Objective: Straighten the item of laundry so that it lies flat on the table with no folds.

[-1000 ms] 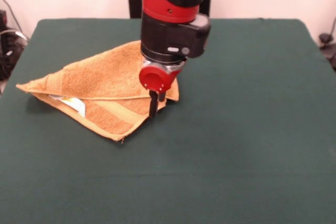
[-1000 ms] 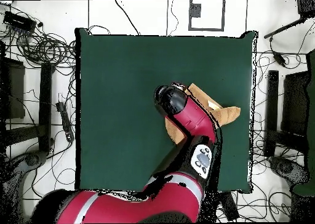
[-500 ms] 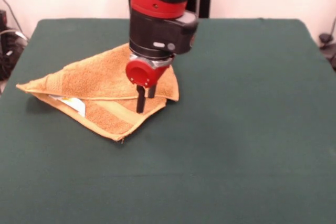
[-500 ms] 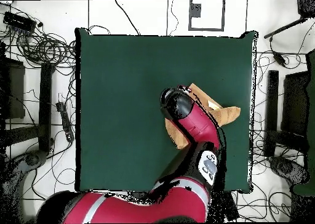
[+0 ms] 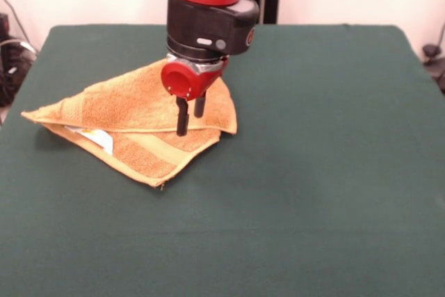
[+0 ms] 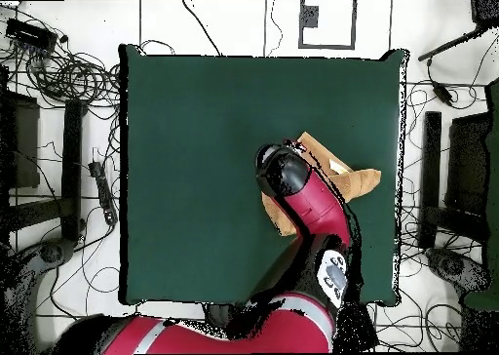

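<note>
Poised over folded towel point(image 5: 132, 119), frame centre-left; gripper point(image 5: 190, 120) jaws parted, empty. Probably pre-grasp: next, pinch top flap's edge, unfold across table point(image 5: 313, 172).

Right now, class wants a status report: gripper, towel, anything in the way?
Gripper open, fingers over the towel's upper layer. Towel folded into a triangle, not flat. Table shows nothing in the way.

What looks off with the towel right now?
The towel is folded over into a rough triangle, its top layer covering the lower one, with the tag peeking out. The open claw hovers over its right corner.
</note>
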Motion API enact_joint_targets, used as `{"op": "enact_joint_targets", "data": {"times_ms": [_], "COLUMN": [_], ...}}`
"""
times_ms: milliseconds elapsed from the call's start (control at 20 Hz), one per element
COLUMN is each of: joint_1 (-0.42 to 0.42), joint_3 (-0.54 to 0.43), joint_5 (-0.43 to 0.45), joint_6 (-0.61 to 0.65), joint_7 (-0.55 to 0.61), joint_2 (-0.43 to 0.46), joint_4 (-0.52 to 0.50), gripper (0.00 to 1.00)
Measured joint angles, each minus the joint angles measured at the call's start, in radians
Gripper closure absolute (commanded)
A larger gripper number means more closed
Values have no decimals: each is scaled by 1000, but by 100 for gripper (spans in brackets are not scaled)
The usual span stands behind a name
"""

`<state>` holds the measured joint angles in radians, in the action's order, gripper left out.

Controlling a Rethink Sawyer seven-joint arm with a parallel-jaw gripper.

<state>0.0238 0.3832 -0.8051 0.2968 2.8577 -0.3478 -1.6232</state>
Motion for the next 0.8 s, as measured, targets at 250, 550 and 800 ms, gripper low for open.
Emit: {"op": "enact_joint_targets", "data": {"times_ms": [250, 550, 800], "joint_1": [0, 0, 2], "joint_3": [0, -6, -6], "joint_5": [-32, -64, -80], "joint_6": [-1, -22, -35], "joint_7": [0, 0, 0], "joint_2": [0, -1, -5], "joint_4": [-1, -5, -21], "gripper": [0, 0, 0]}}
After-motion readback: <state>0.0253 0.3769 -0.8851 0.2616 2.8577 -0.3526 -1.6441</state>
